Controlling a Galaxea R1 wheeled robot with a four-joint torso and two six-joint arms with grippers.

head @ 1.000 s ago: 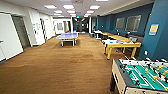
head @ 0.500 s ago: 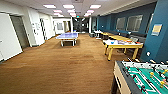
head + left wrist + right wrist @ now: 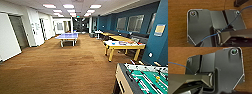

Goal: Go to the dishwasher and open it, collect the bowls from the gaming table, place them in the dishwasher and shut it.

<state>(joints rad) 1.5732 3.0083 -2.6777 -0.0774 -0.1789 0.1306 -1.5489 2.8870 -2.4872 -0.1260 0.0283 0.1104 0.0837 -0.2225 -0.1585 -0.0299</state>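
Dark grey wrist plate [image 3: 200, 27] with round corner fittings [image 3: 193, 13]; a thin blue cable [image 3: 226, 26] crosses it.

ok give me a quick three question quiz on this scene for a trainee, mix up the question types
1. True or false: the gaming table sits at the lower right of the head view.
2. Multiple choice: the blue table-tennis table stands A) far down the room, left of centre B) against the blue wall C) touching the gaming table.
3. Fill in: the table beside the blue wall has a ____ top.

Key: 1 true; 2 A; 3 yellow.
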